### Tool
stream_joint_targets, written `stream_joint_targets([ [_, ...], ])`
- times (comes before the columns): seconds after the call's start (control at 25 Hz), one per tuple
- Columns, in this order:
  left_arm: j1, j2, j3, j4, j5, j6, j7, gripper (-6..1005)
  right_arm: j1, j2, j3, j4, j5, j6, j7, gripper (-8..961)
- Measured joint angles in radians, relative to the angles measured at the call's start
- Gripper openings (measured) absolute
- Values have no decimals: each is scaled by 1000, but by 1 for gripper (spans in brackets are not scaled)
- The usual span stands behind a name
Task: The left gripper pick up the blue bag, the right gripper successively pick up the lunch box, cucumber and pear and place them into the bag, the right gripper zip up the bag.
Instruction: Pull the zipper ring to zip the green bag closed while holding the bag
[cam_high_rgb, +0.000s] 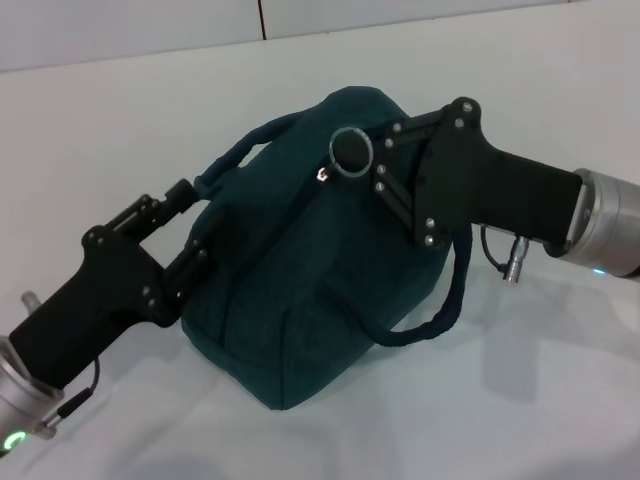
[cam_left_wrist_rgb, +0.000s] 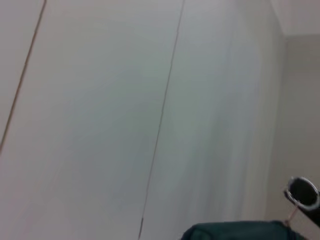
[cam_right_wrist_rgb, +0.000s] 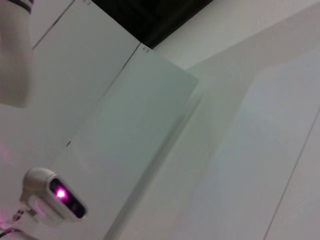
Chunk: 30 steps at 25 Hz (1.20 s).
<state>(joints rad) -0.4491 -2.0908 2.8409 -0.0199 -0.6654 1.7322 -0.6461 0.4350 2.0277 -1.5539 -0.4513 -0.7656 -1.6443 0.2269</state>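
Note:
The blue bag (cam_high_rgb: 310, 290) sits bulging on the white table in the middle of the head view. Its zip looks drawn closed. My left gripper (cam_high_rgb: 195, 225) comes in from the lower left and is closing on the bag's left end, just under one loop handle (cam_high_rgb: 245, 150). My right gripper (cam_high_rgb: 375, 158) reaches in from the right above the bag, fingertips pinched on the zip's ring pull (cam_high_rgb: 352, 150). In the left wrist view the bag's top (cam_left_wrist_rgb: 240, 231) and the ring pull (cam_left_wrist_rgb: 302, 192) show at the edge. The lunch box, cucumber and pear are out of view.
The bag's second handle (cam_high_rgb: 440, 310) hangs loose on the right side, under my right arm. White table (cam_high_rgb: 520, 410) spreads around the bag, with a panelled wall (cam_high_rgb: 150, 30) behind. A small white device with a pink light (cam_right_wrist_rgb: 55, 197) shows in the right wrist view.

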Motion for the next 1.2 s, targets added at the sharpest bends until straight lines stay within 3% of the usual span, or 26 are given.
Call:
stream_joint_targets([
  [0.4, -5, -5, 0, 52, 24, -21, 152, 302, -2, 0, -58, 20, 81, 12, -11, 17],
  [0.8, -17, -6, 0, 104, 24, -89, 227, 83, -6, 0, -204, 92, 350, 38, -11, 17],
  [1.2, -20, -8, -9, 121, -1, -141, 220, 62, -27, 0, -216, 114, 432, 39, -12, 18],
])
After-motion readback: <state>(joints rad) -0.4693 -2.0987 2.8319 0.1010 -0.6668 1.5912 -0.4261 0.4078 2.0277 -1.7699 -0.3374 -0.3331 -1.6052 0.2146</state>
